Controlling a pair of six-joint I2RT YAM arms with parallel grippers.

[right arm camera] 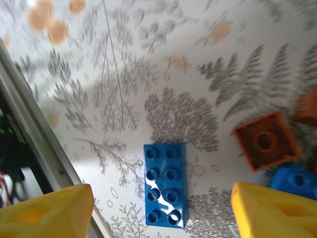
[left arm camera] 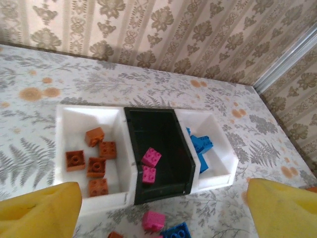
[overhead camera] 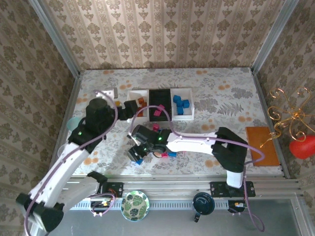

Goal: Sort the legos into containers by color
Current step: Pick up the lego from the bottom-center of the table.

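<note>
The containers (overhead camera: 192, 103) are set in a row at the far middle of the table (overhead camera: 221, 98). Orange-brown legos (left arm camera: 94, 161) are contained in the left white tray (left arm camera: 64, 124), pink legos (left arm camera: 150, 157) in the black middle tray (left arm camera: 163, 124), blue legos (left arm camera: 200, 145) in the right white tray (left arm camera: 225, 158). The left gripper (left arm camera: 161, 210) is held just before the trays, fingers spread, nothing pinched. The right arm (overhead camera: 197, 143) is bent leftward; the right gripper (right arm camera: 158, 213) is pointed down, fingers spread either side of a loose blue brick (right arm camera: 165, 183) lying on the table beside an orange brick (right arm camera: 266, 141)
</note>
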